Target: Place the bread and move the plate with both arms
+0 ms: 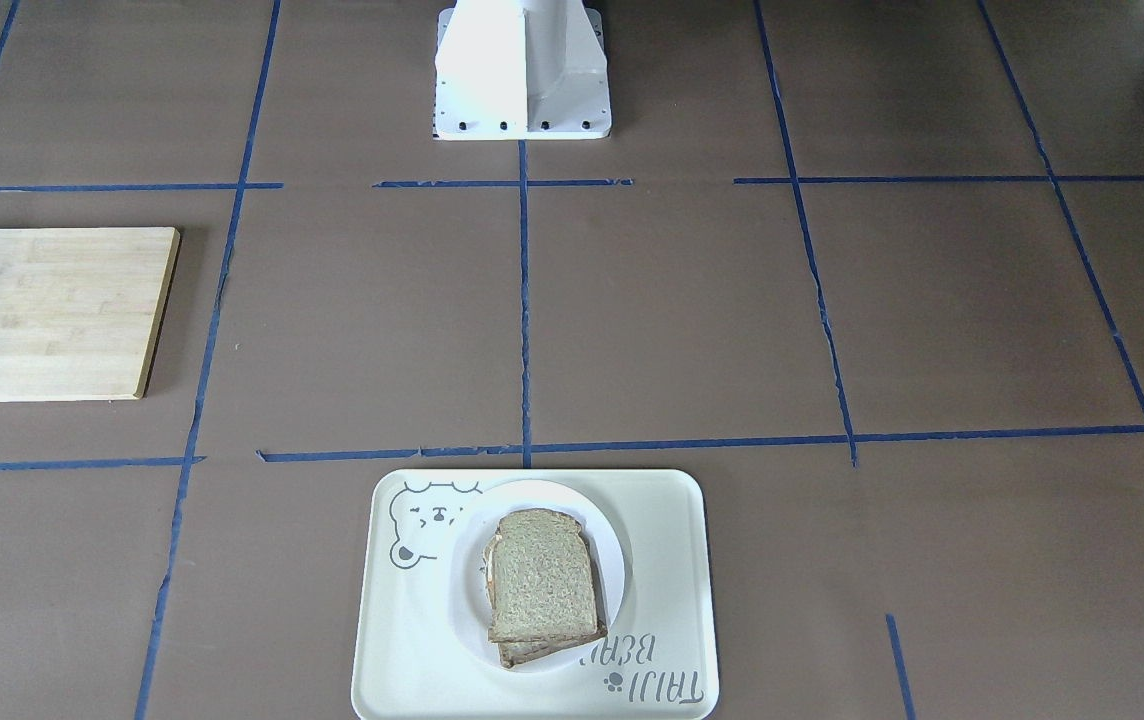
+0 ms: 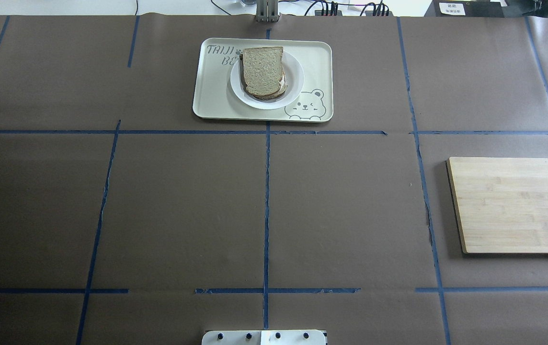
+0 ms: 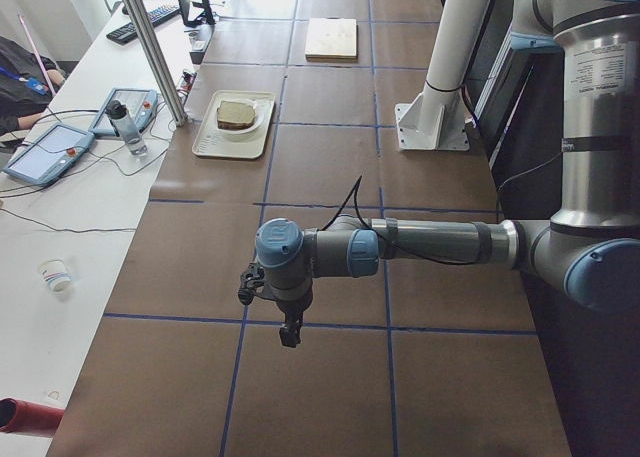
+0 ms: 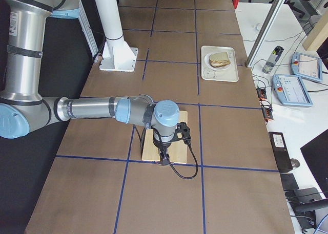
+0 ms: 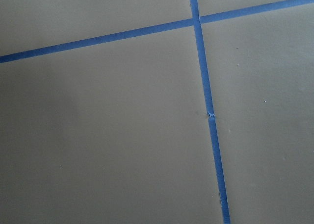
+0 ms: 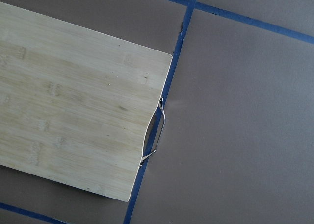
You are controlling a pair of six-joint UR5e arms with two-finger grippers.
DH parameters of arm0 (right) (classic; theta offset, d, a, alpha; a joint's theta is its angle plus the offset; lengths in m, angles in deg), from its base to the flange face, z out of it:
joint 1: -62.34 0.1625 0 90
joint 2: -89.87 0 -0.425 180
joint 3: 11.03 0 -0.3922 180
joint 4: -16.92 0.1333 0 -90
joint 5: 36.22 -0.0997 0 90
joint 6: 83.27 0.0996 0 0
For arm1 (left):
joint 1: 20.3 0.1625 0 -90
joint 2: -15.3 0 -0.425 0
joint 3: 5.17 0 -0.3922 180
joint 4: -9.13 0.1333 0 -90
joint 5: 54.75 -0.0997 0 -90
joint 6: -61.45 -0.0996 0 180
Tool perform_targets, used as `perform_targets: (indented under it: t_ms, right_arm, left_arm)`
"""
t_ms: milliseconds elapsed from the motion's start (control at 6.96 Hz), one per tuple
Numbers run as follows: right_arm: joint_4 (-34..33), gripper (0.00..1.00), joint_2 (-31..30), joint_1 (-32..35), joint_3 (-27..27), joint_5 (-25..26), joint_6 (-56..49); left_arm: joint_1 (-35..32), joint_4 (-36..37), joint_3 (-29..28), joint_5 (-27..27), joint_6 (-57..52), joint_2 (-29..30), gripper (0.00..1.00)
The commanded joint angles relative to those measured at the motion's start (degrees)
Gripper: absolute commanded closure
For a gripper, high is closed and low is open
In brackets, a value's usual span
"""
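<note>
A plain brown bread slice lies on top of another slice on the small white plate. The plate sits on the cream bear tray at the table's far middle; bread and plate also show in the overhead view. My left gripper hangs over bare table at the left end, far from the tray. My right gripper hangs over the wooden cutting board. Both show only in the side views, so I cannot tell whether they are open or shut. No fingers show in the wrist views.
The cutting board lies at the table's right side, its metal handle in the right wrist view. The white robot base stands at the near middle edge. Blue tape lines grid the brown table. Tablets and a bottle lie beyond the far edge.
</note>
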Motion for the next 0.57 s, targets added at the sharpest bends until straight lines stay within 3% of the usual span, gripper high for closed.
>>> perform_targets:
  t_ms: [0, 431]
  right_arm:
    - [0.0, 0.0, -0.06, 0.0, 0.09, 0.0, -0.05]
    - [0.0, 0.0, -0.41, 0.0, 0.0, 0.0, -0.05]
  left_arm:
    - [0.03, -0.01, 0.01, 0.01, 0.0, 0.0, 0.0]
    - [0.03, -0.01, 0.01, 0.01, 0.0, 0.0, 0.0]
